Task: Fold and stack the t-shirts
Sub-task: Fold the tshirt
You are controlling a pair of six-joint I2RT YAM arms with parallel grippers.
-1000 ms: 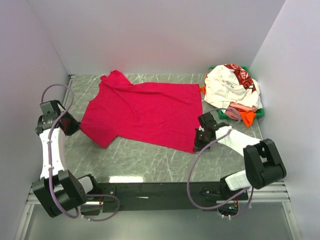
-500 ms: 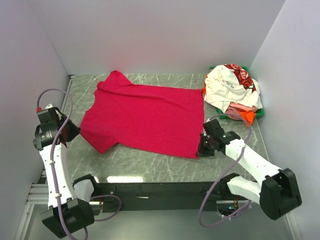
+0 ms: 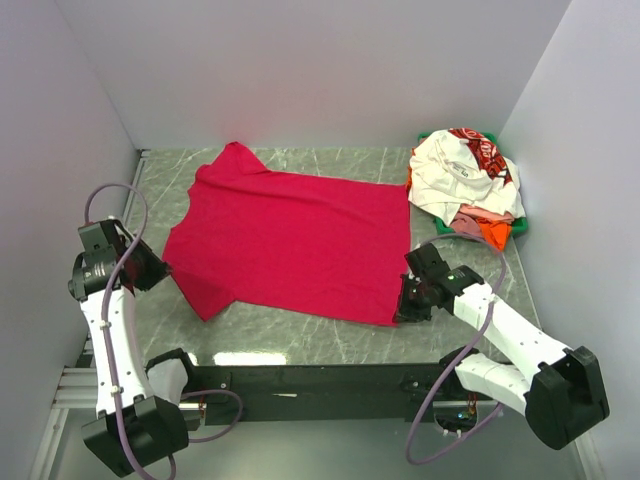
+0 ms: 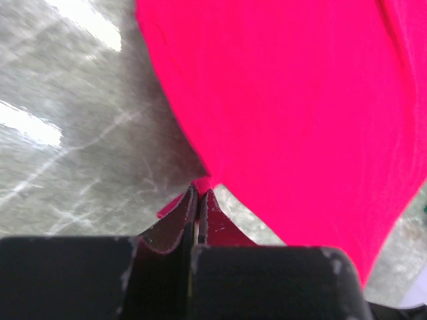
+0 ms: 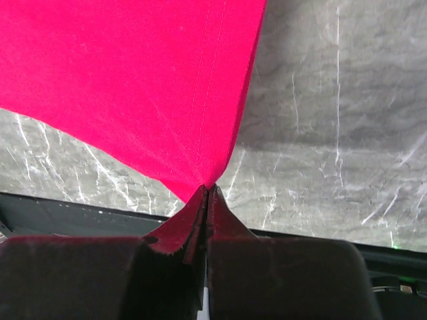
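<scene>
Crimson t-shirt (image 3: 290, 240) spread flat on the table (image 3: 300, 335), both near edges pinched.
Left fingers (image 4: 175, 223) clamp the sleeve edge, right fingers (image 5: 187, 220) the hem corner; bare marbled strip in front, white walls (image 3: 300, 70) close around.

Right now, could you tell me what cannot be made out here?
Top view: the white printed cloth t-shirt covers the heap beneath it; the number of shirts is hidden.
Left wrist view: the frame cuts off the plain crimson cloth t-shirt; which part the left hand pinches is unclear.
</scene>
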